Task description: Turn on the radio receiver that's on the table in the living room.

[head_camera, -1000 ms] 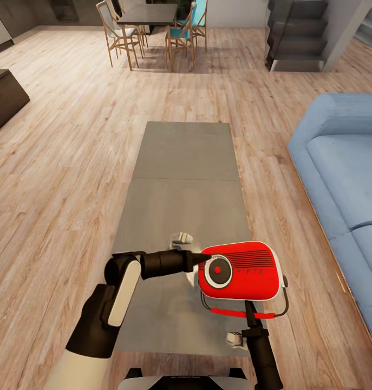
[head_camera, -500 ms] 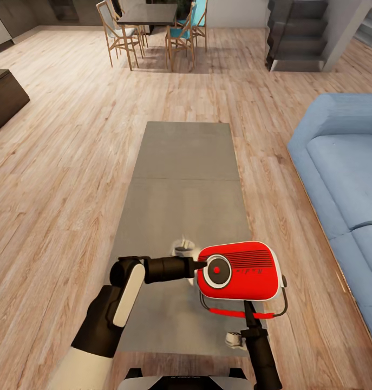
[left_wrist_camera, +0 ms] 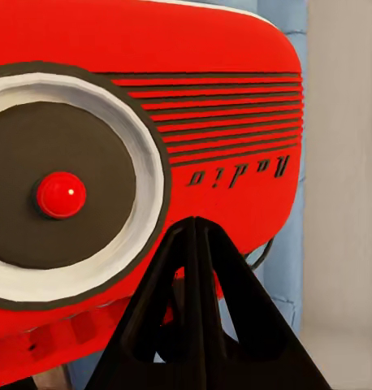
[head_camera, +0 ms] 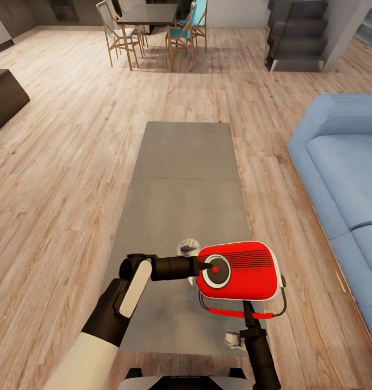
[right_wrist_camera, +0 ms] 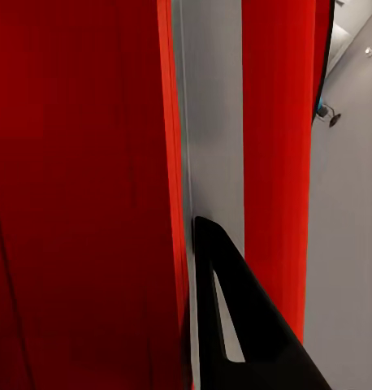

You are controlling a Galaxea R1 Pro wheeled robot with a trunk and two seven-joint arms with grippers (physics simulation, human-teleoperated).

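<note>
Radio (head_camera: 240, 271) is held up by the right gripper above the near end of the low table (head_camera: 180, 157), face and dial (head_camera: 216, 271) toward the left gripper (head_camera: 199, 266), grille on the far side of it. The thin handle (head_camera: 242, 313) points to the right gripper (head_camera: 249, 317), which reaches up from below and is at the handle. Whether it really pinches the handle I cannot tell; in the right wrist view one dark finger (right_wrist_camera: 235, 325) lies along the red bar w/ grey table between the red parts, and the opening is not visible.

The left gripper has its two fingers pressed together into one point; it holds nothing. In the left wrist view this point (left_wrist_camera: 198, 325) sits just beside the white ring of the dial (left_wrist_camera: 68, 191), and the red button (left_wrist_camera: 60, 195) is off to the side of the tip, near but apart.

Step in hand, I think: press the button in the dial centre. To do it well the tip should slide a little more across the ring until it is in front of the button, then push straight in, slow, so the radio does not skate on the glossy top. The right gripper at the handle can steady it, approx. opposite to the push.

Left arm pose: elbow bent near the robot's body, forearm (head_camera: 172, 266) stretched almost level across the table toward the dial. Right arm comes straight forward, wrist low at the table edge.
</note>
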